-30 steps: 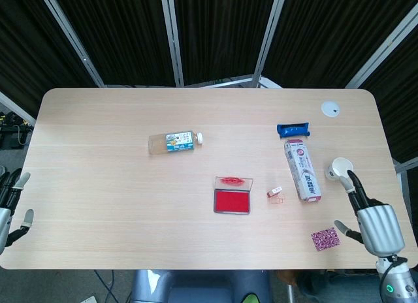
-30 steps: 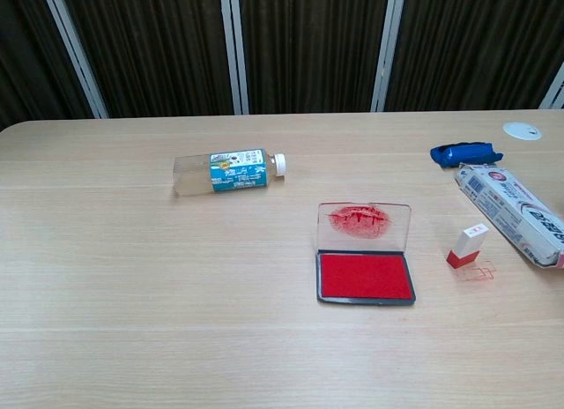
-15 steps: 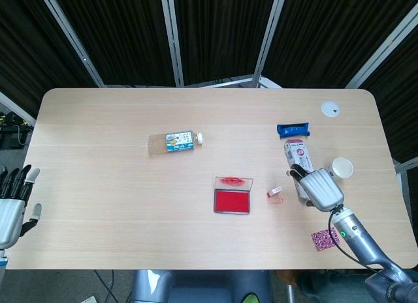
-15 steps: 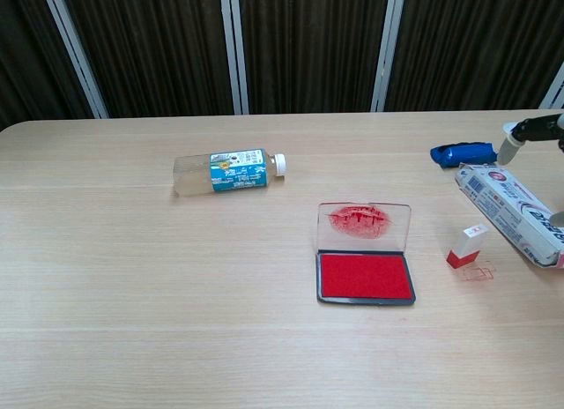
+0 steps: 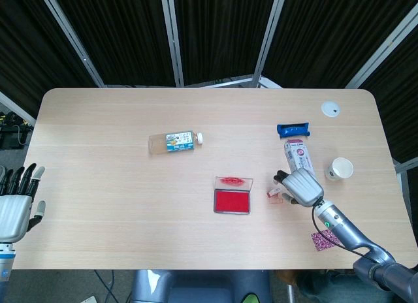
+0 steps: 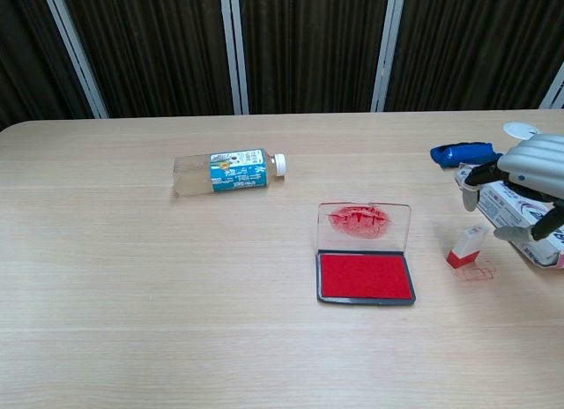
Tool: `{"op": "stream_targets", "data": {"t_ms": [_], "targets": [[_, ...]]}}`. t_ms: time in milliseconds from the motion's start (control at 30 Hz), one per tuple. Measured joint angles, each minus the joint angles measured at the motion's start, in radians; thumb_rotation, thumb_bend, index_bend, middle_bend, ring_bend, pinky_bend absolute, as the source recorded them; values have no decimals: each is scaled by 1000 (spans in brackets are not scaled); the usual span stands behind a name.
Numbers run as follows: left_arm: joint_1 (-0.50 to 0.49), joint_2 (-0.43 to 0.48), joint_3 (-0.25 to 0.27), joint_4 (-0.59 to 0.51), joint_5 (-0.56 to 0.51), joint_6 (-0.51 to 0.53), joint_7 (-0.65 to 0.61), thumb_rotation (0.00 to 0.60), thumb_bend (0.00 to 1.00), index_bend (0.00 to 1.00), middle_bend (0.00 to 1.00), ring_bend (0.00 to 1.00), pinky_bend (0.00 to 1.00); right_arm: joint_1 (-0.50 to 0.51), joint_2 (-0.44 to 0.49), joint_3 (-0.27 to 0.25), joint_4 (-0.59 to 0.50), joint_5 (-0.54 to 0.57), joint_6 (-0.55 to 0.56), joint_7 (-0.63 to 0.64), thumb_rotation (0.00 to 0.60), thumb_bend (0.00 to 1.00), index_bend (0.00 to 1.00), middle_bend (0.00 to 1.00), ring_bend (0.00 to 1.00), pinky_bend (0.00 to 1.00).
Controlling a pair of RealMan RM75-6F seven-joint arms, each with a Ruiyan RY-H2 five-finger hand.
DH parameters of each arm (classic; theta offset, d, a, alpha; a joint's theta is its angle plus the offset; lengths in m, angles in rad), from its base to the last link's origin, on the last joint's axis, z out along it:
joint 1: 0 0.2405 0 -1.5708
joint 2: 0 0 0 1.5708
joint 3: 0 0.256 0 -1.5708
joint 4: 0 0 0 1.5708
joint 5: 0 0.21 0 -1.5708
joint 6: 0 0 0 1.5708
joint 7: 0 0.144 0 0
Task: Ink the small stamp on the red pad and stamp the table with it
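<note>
Since half a second ago our right hand moves left off the long carton and now hovers just right of the small stamp. Its fingers are apart and curled down, holding nothing; contact with the stamp we cannot tell, probably none. Left hand sinks slowly at the near left corner, fingers spread.

Step in hand, as we judge it: reach for the stamp, not yet gripped. Next move calls for a narrow pinch on the white upper body, then a lift left to the red pad.

Stamp: small upright block, white top, red base, standing on the pale wood-grain worktop right of the pad. Pad: flat, matte red, dark tray, with a clear ink-smeared lid standing up behind it.
</note>
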Motion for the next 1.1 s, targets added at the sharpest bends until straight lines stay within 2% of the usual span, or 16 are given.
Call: {"op": "stream_targets", "data": {"t_ms": [300,533,1100], "targets": [[-2,-5,2,1,-7,1,10,600,442,0,0,0,0,35,-57,-46,92,-9,-21,47,600,311,420,398,834,1000],[-4,-6,4,1,-9,0,12,600,443,0,0,0,0,39,-74,-58,132,1,-12,65,600,330,435,414,834,1000],[-8,-9,7,4,-17,-1,20,600,442,0,0,0,0,51,-111,-90,182,15,3,107,600,382,457,437,834,1000]]}}
